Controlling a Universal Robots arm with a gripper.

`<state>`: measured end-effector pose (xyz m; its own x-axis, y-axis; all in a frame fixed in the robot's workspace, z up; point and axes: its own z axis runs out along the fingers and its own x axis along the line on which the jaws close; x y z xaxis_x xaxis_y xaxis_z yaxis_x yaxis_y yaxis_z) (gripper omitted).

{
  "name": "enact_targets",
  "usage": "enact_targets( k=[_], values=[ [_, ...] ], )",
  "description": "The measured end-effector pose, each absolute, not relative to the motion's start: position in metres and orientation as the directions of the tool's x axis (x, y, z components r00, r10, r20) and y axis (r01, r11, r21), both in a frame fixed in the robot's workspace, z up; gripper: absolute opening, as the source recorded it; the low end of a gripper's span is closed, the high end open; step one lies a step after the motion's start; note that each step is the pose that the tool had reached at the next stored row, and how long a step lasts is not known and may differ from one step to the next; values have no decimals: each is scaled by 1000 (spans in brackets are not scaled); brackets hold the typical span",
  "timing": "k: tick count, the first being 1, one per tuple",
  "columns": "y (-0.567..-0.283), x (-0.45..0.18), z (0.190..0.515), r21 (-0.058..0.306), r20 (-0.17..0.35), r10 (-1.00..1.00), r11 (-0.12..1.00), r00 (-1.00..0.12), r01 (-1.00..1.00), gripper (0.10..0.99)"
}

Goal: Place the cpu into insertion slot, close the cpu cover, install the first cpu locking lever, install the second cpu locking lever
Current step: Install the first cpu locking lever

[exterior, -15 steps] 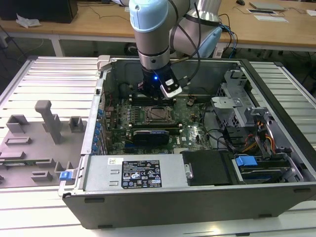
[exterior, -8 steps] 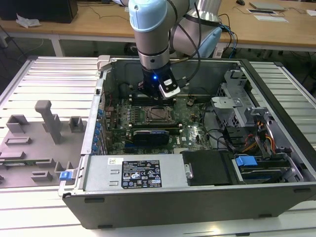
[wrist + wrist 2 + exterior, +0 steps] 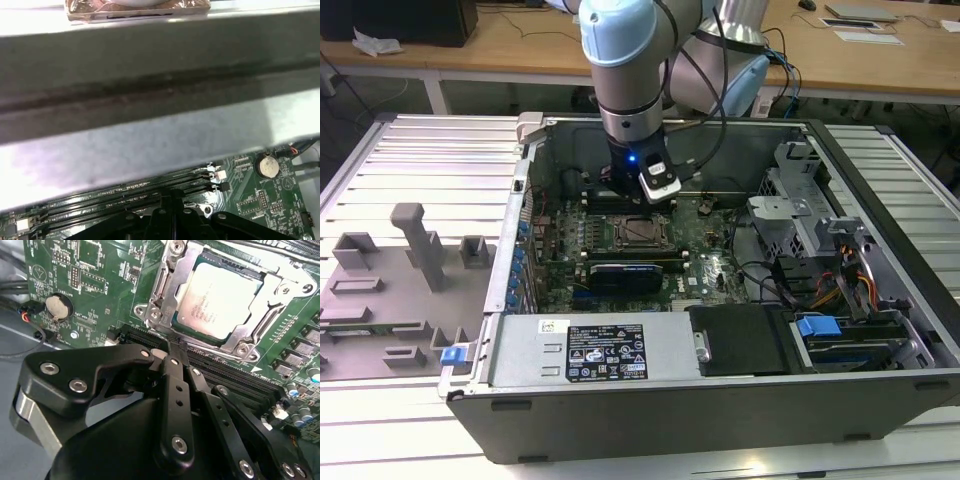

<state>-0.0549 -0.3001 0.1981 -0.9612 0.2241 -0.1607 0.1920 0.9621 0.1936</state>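
Note:
The cpu (image 3: 220,297), a pale silver square chip, lies flat in the insertion slot (image 3: 145,310) on the green motherboard. The silver cpu cover (image 3: 175,282) is down around it, with the chip showing through its window. A thin metal lever (image 3: 158,280) runs along one side of the frame. My gripper (image 3: 172,346) is shut, its black fingertips together with nothing between them, just off the socket's edge above the long memory slots (image 3: 235,375). In the exterior view the gripper (image 3: 632,197) hangs inside the open case just behind the socket (image 3: 638,232). In the first wrist view its tips (image 3: 165,197) meet over the memory slots.
A coin battery (image 3: 56,306) sits on the board near the gripper. The case's grey wall (image 3: 150,100) stands close behind the arm. A black expansion card (image 3: 638,272), the power supply (image 3: 590,350) and drive cages (image 3: 800,215) surround the socket. A grey fixture tray (image 3: 390,290) lies at the exterior view's left.

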Motion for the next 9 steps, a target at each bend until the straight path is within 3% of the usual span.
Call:
enact_targets(
  k=[4,5,9],
  values=[
    [-300,-55,197,194,-160,235,960,-959,203,106],
    [-300,-55,209,192,-161,235,960,-959,203,106],
    [-300,-55,220,122,-178,223,971,-958,204,106]
  ],
)
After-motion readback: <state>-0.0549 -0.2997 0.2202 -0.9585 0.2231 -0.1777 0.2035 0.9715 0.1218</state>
